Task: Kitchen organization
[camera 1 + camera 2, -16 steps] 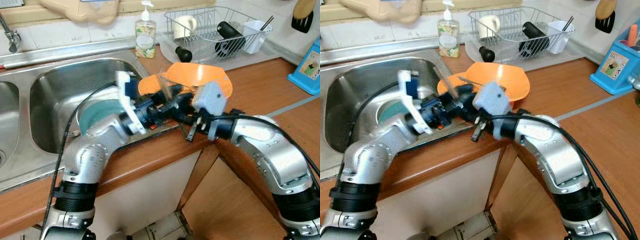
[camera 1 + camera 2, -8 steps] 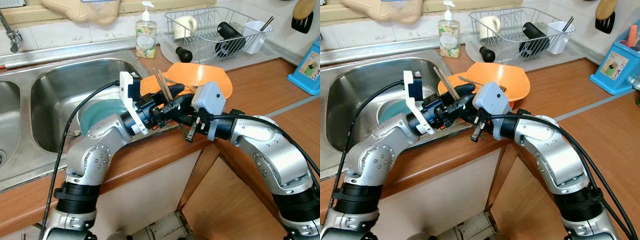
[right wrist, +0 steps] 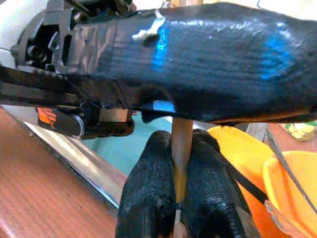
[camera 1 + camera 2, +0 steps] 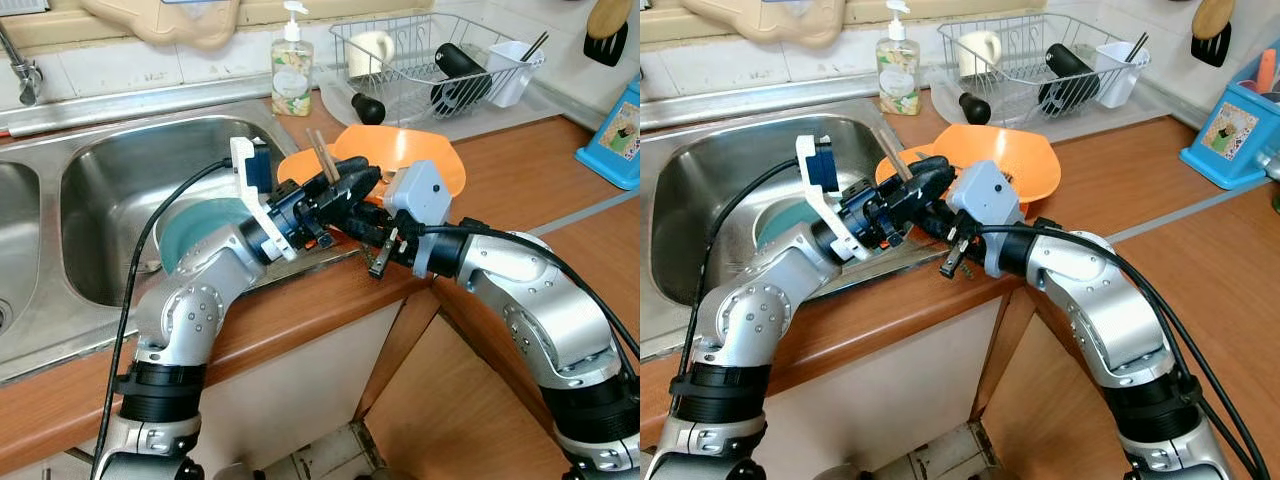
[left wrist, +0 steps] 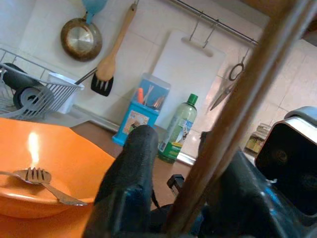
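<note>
Brown wooden chopsticks [image 4: 322, 155], glossy orange plastic bowl [image 4: 420, 160], brushed steel sink [image 4: 100, 180].

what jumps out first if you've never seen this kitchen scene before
Both silver arms meet over the wooden counter edge, the left gripper and right gripper each shut on a pair of brown wooden chopsticks. Just behind them sits a bright orange plastic bowl holding a metal fork, and a teal plate lies in the steel sink.

Both grippers crowd together over the sink's front rim [image 4: 330, 262]: the left gripper [image 4: 345, 185] lies across the right gripper [image 4: 352, 213], blocking it. Just beyond them the orange bowl [image 4: 420, 160] bars the way; farther back stand the soap bottle [image 4: 291, 70] and dish rack [image 4: 440, 65]. The surface [image 4: 540, 170] beside the right gripper lies open.
</note>
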Tool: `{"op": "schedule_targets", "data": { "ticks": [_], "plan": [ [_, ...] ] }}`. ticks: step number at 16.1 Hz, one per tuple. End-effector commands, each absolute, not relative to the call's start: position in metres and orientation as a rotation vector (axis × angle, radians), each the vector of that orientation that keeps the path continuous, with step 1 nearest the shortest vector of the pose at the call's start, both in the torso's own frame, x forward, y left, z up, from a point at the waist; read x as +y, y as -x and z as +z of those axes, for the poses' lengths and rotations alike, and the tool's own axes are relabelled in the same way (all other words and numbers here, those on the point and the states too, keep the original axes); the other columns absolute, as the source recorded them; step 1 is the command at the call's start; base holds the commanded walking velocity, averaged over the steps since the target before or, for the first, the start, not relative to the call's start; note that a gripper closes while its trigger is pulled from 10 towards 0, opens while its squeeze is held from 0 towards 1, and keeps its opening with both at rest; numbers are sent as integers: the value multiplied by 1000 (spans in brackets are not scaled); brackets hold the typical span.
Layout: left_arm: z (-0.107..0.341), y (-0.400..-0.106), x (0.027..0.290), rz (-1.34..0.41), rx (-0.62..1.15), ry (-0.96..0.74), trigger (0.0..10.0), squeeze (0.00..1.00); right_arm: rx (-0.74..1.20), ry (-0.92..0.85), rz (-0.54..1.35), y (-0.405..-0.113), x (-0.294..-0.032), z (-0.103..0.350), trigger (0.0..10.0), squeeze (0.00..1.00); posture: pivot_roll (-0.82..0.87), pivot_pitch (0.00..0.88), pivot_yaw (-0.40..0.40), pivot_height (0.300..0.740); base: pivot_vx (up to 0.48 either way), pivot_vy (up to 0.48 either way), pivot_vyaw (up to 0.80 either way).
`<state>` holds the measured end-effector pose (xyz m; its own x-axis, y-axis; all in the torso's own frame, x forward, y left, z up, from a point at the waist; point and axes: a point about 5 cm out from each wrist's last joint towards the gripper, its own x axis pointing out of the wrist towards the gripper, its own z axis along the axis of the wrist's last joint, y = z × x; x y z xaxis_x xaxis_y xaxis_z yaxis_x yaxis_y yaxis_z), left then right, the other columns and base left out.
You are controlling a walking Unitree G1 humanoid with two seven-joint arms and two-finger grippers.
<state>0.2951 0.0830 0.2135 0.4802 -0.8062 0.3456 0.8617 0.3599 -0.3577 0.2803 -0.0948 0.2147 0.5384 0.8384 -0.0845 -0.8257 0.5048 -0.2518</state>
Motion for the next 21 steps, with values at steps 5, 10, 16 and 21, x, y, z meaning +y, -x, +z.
{"op": "schedule_targets", "data": {
  "ticks": [5, 10, 16, 21],
  "plan": [
    [213, -299, 88, -1026, -108, 543, 0, 0, -65, 282, 966, -284, -99, 219, 706, 0, -190, 0, -12, 740, 0, 0, 0],
    [212, -301, 90, -997, -113, 543, 0, 0, -67, 303, 940, -286, -99, 219, 10000, 0, -192, 0, -16, 740, 0, 0, 0],
    [218, -310, 104, -896, -156, 552, 0, 0, -73, 271, 896, -292, -101, 222, 10000, 1000, -189, 0, -19, 740, 0, 0, 0],
    [233, -321, 152, -737, -225, 497, 0, 0, -58, 255, 929, -286, -100, 221, 10000, 1000, -183, 0, -22, 740, 0, 0, 0]
  ]
}}
